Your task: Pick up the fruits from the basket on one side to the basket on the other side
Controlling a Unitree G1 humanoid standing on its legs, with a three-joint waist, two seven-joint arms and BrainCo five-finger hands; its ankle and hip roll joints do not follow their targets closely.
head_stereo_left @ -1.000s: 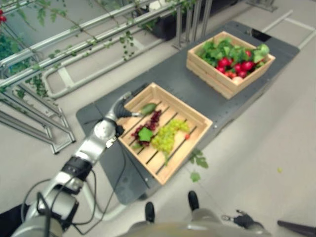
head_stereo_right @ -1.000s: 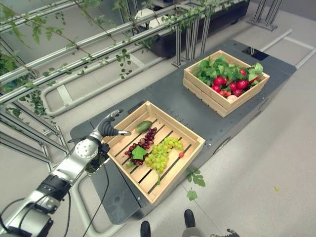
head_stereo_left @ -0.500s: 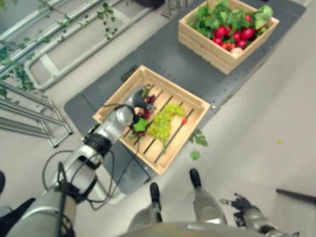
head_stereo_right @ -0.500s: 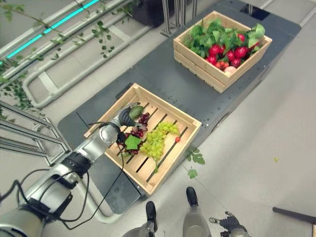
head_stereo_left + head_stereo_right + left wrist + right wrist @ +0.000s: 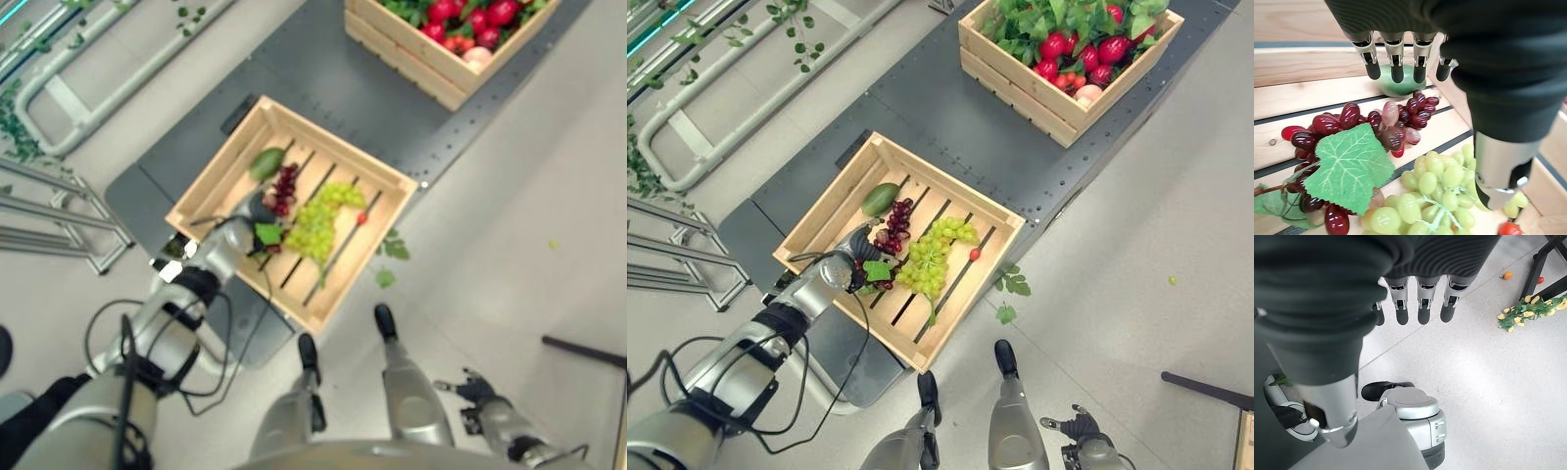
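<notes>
Two wooden crates on a dark grey table point(image 5: 950, 108). The near crate point(image 5: 818, 217) holds a bunch of red grapes point(image 5: 892, 227), a bunch of green grapes point(image 5: 931, 257) just beside it at 3 o'clock, a green leaf point(image 5: 1349, 166) lying on the red grapes, a green mango point(image 5: 880, 199) touching the red bunch at 11 o'clock, and a small red fruit point(image 5: 975, 255) at 3 o'clock of the green grapes. The left robot hand point(image 5: 858, 243) hangs over the red grapes inside this crate; in its wrist view its fingers point(image 5: 1397, 58) are straight and spread, open wide, holding nothing, with their tips above the mango. The far crate point(image 5: 1038, 88), at 1 o'clock and well apart, is filled with red fruit point(image 5: 1054, 45) among green leaves point(image 5: 1019, 18). The right robot hand point(image 5: 1420, 298) hangs over the floor point(image 5: 1488, 382), fingers straight and empty.
</notes>
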